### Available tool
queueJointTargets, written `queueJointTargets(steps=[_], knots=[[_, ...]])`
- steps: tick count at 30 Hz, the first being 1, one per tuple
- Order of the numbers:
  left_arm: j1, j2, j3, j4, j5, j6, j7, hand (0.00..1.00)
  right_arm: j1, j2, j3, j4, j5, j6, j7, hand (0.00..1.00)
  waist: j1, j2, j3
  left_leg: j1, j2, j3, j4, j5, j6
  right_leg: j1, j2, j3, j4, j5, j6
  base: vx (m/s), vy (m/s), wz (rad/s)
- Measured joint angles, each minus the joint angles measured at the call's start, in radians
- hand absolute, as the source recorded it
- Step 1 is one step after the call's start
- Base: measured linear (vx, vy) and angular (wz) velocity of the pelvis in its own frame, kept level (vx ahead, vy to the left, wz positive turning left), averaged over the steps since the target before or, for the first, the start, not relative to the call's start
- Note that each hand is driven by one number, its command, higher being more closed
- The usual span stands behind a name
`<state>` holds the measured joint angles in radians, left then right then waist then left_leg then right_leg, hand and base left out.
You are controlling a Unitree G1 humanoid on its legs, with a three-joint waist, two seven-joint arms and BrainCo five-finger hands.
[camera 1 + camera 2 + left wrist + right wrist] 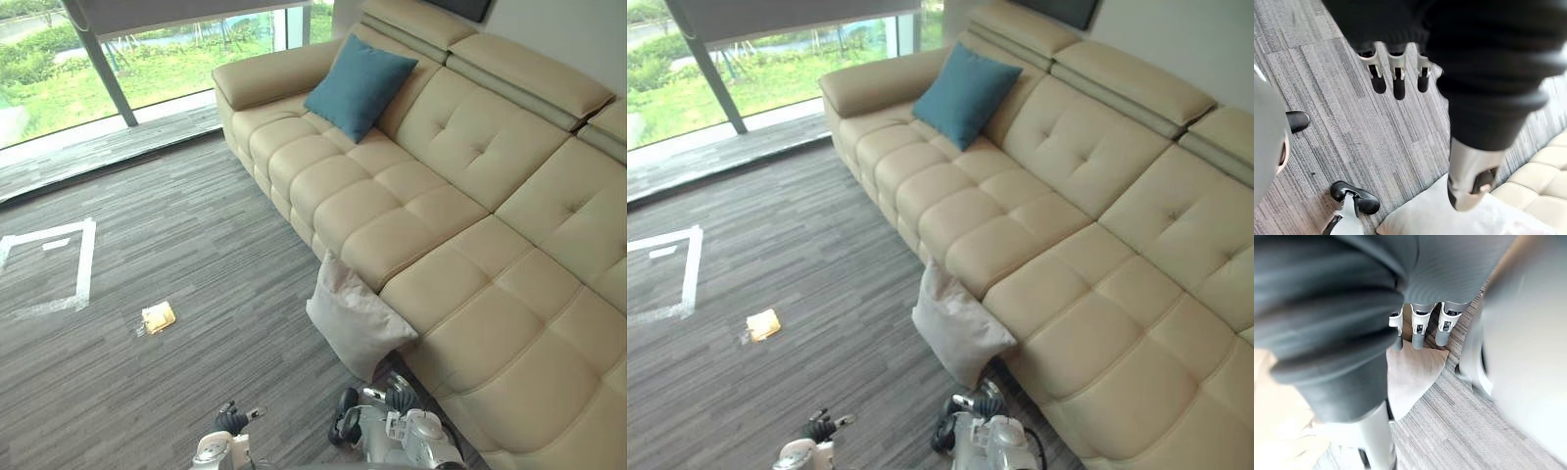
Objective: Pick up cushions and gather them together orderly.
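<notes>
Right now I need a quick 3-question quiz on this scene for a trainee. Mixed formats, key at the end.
1. Where is the white cushion relative to the sofa? A on its seat; B on the floor, leaning against its front; C on its armrest.
2. True or false: the blue cushion leans against the sofa's backrest.
3. What do the left hand and the right hand hold?
Key: 1 B. 2 true. 3 nothing; both hands are open.
</notes>
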<state>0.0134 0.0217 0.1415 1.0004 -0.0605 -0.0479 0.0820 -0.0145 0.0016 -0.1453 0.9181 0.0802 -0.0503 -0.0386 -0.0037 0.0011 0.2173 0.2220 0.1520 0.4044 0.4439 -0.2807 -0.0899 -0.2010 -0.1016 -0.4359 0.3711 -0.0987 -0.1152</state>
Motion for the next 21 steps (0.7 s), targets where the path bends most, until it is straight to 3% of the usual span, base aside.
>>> queueJointTargets(steps=[2, 3, 5, 9, 12, 13, 14, 18, 21], knots=[[0.004, -0.027, 0.031, -0.026, 0.0, -0.003, -0.001, 0.0, 0.007, -0.004, 0.001, -0.01, 0.001, 0.002, 0.0, 0.0, 0.006, 0.039, -0.002, -0.136, 0.102, -0.067, 0.344, 0.082, -0.035, 0.046, 0.044, 0.012, -0.007, -0.045, -0.01, 0.38, -0.093, -0.3], [0.009, -0.034, 0.037, -0.034, 0.0, -0.003, -0.002, 0.0, 0.007, -0.004, 0.0, -0.01, 0.003, 0.002, -0.004, 0.0, 0.009, 0.047, 0.001, -0.17, 0.133, -0.077, 0.435, 0.079, -0.038, 0.067, 0.061, 0.025, -0.008, -0.061, -0.012, 0.42, 0.005, -0.63], [0.005, -0.035, 0.037, -0.059, 0.0, -0.006, -0.003, 0.0, 0.008, 0.007, -0.001, -0.007, 0.007, 0.004, -0.005, 0.0, 0.01, 0.033, 0.009, -0.251, 0.155, -0.084, 0.516, 0.041, -0.042, 0.128, 0.075, 0.077, -0.027, -0.091, -0.006, 0.43, 0.018, -0.66], [-0.002, -0.038, 0.036, -0.08, -0.001, -0.011, -0.002, 0.0, 0.012, 0.023, -0.018, 0.0, 0.008, 0.012, -0.011, 0.0, 0.027, 0.013, 0.006, -0.33, 0.115, -0.129, 0.236, -0.012, -0.007, 0.191, 0.079, 0.203, -0.098, -0.078, 0.023, 0.34, 0.094, -0.94], [-0.008, -0.04, 0.036, -0.077, -0.001, -0.014, -0.001, 0.0, 0.015, 0.036, -0.017, 0.001, 0.007, 0.012, -0.013, 0.0, 0.044, 0.011, 0.003, -0.335, 0.016, -0.381, -0.07, 0.013, -0.029, 0.197, 0.069, 0.339, -0.103, -0.069, 0.071, 0.27, 0.272, -1.37], [-0.006, -0.049, 0.036, -0.068, -0.001, -0.014, 0.0, 0.0, 0.019, 0.034, -0.008, 0.001, 0.007, 0.011, -0.013, 0.0, 0.047, 0.018, -0.007, -0.331, -0.002, -0.451, -0.144, 0.087, -0.033, 0.183, 0.071, 0.386, -0.088, -0.083, 0.105, 0.23, 0.334, -1.44], [-0.013, -0.046, 0.037, -0.052, -0.002, -0.015, 0.001, 0.0, 0.02, 0.034, -0.007, 0.007, 0.007, 0.013, -0.012, 0.0, 0.053, 0.007, -0.01, -0.317, -0.007, -0.418, -0.127, 0.121, -0.055, 0.177, 0.063, 0.435, -0.069, -0.1, 0.136, 0.2, 0.333, -1.34], [-0.017, -0.024, 0.036, -0.026, -0.002, -0.013, 0.0, 0.0, 0.046, 0.059, 0.01, -0.002, -0.001, 0.014, -0.004, 0.0, 0.059, -0.044, -0.044, -0.252, -0.031, -0.244, -0.131, 0.07, -0.001, 0.159, 0.007, 0.483, -0.08, -0.055, 0.19, 0.12, 0.286, -1.1], [-0.019, -0.017, 0.035, -0.008, -0.001, -0.013, 0.0, 0.0, 0.04, 0.059, 0.036, -0.002, -0.002, 0.015, -0.003, 0.0, 0.059, -0.038, -0.046, -0.193, -0.015, -0.114, -0.18, 0.066, 0.011, 0.09, 0.006, 0.45, -0.03, 0.004, 0.205, 0.03, 0.19, -1.21]])
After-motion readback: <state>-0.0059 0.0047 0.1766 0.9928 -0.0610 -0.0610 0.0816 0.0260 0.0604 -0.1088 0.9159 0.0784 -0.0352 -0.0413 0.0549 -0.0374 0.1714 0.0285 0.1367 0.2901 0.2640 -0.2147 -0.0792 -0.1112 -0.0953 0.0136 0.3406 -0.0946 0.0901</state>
